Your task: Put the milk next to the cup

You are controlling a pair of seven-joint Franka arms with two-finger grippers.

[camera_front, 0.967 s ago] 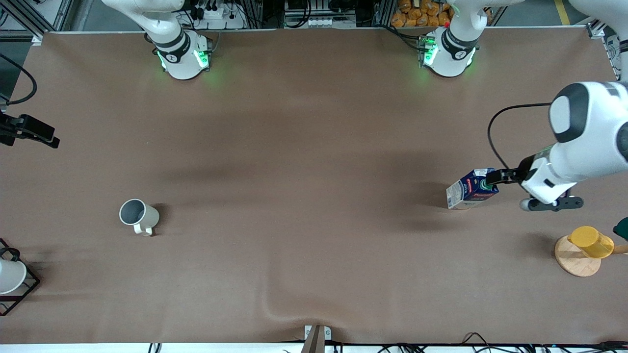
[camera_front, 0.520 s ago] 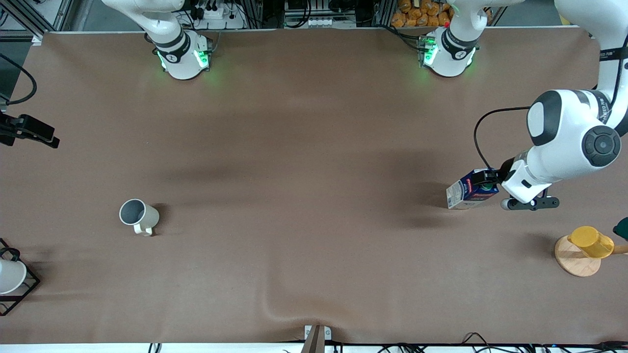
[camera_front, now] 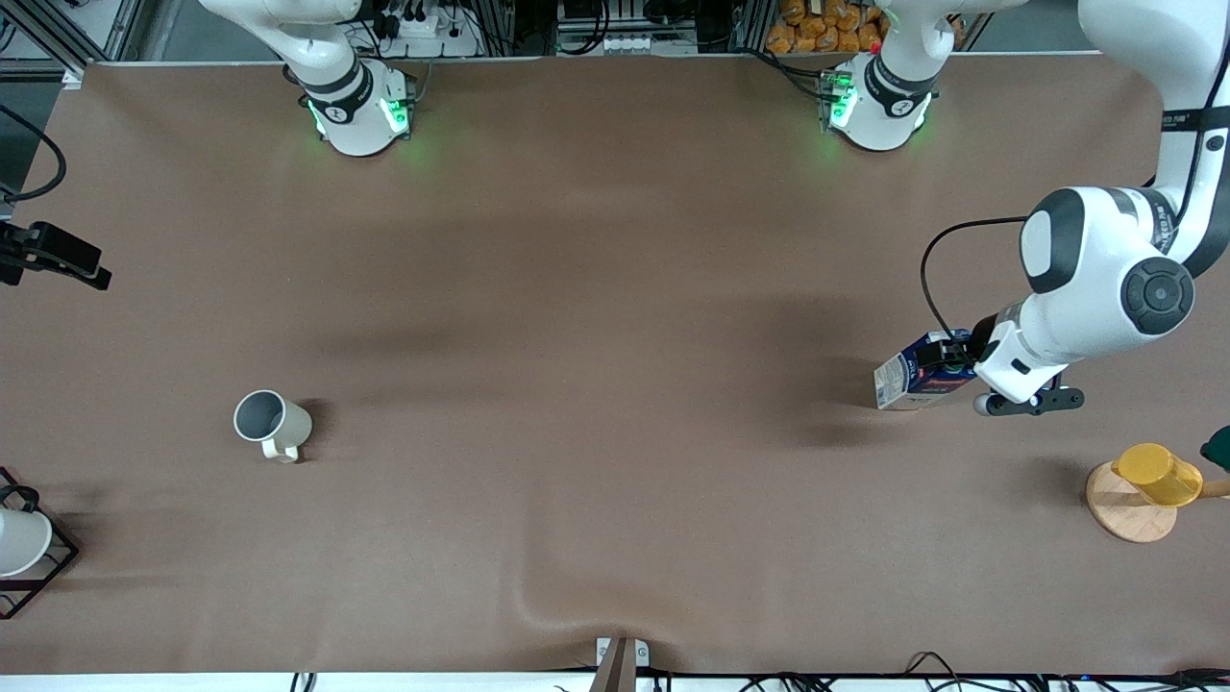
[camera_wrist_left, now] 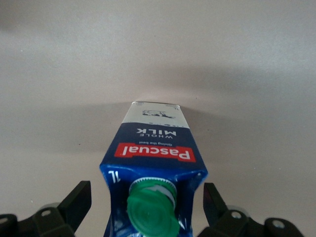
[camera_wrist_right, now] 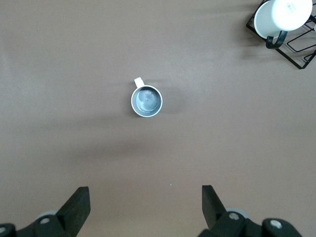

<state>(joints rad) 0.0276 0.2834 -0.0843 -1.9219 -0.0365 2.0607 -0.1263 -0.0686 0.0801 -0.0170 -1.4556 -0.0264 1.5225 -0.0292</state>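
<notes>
The milk (camera_front: 911, 377), a dark blue carton with a green cap and red label, stands on the table toward the left arm's end. My left gripper (camera_front: 947, 362) is open around the carton's top. In the left wrist view the milk (camera_wrist_left: 157, 150) sits between the fingers (camera_wrist_left: 79, 197), with a gap on each side. The cup (camera_front: 271, 421), off-white with a grey inside, stands toward the right arm's end. My right gripper (camera_wrist_right: 145, 197) is open and empty, high over the table, with the cup (camera_wrist_right: 146, 100) below it. The gripper shows at the left edge of the front view.
A yellow cup on a round wooden base (camera_front: 1146, 482) stands nearer the front camera than the milk. A white mug with a dark handle on a black wire frame (camera_front: 21, 543) is at the right arm's end, also in the right wrist view (camera_wrist_right: 284, 17). The cloth has a wrinkle (camera_front: 577, 610) at the front edge.
My left arm has swung in and its open gripper has slid farther over the carton's top. The milk and the cup have not moved.
</notes>
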